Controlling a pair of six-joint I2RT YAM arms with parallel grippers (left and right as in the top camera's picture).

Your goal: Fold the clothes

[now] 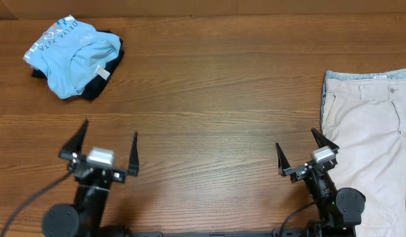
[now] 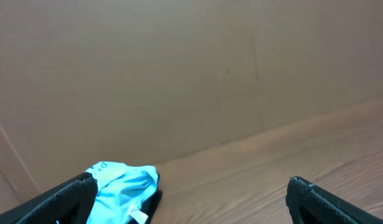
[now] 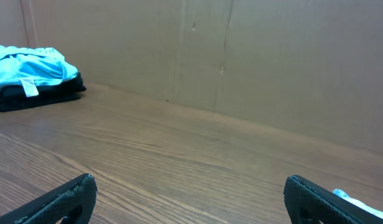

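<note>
At the far left of the table [image 1: 216,99], the light blue T-shirt [image 1: 74,56] is lying crumpled on top of a black garment [image 1: 115,64]. The beige shorts [image 1: 368,131] are lying spread flat at the right edge, just beside my right gripper [image 1: 296,138]. I am holding that one and my left gripper [image 1: 110,128] wide apart, gripping nothing, high over bare wood at the near side.

The shirt is sitting well apart from my left gripper, so I am expecting a long reach. Pinching too deep there risks catching the black garment underneath and dragging both out as one bundle. With the shirt so bunched, I am also likely to grab a loose fold instead of a hem, leaving it twisted. The shorts are running out of the overhead view, so I cannot tell how much is overhanging; a careless tug could slide them off.
</note>
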